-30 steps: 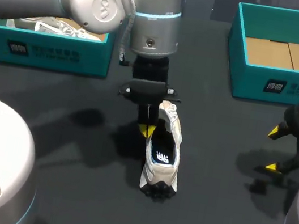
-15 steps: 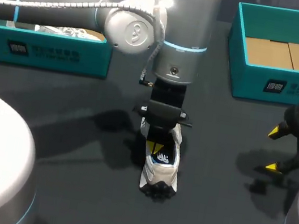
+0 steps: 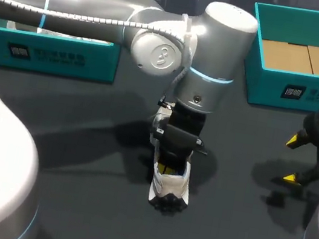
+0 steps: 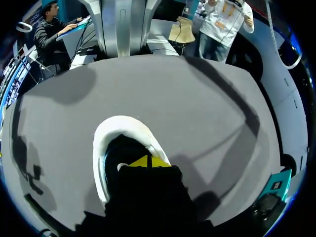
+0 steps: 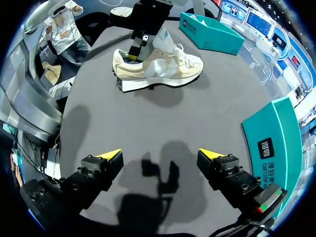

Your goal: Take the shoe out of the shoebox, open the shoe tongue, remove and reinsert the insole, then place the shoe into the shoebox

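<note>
At the middle of the table point(image 3: 90, 206), near your front edge, the shoe point(image 3: 170, 190) stands upright on its sole, heel toward you and toe hidden under the left arm's wrist. The left gripper point(image 3: 166, 170) points down into the heel opening with its yellow tips drawn together; you cannot tell whether they pinch anything inside. The wrist view shows the tips just inside the white collar point(image 4: 123, 126), with bare cloth all around it. The right gripper point(image 3: 292, 159) hangs over the table's right side, tips spread wide and holding nothing, with open table between it and the shoe. Both the left shoebox point(image 3: 54, 56) and the right shoebox point(image 3: 263, 88) sit along the far edge, well apart from the shoe.
</note>
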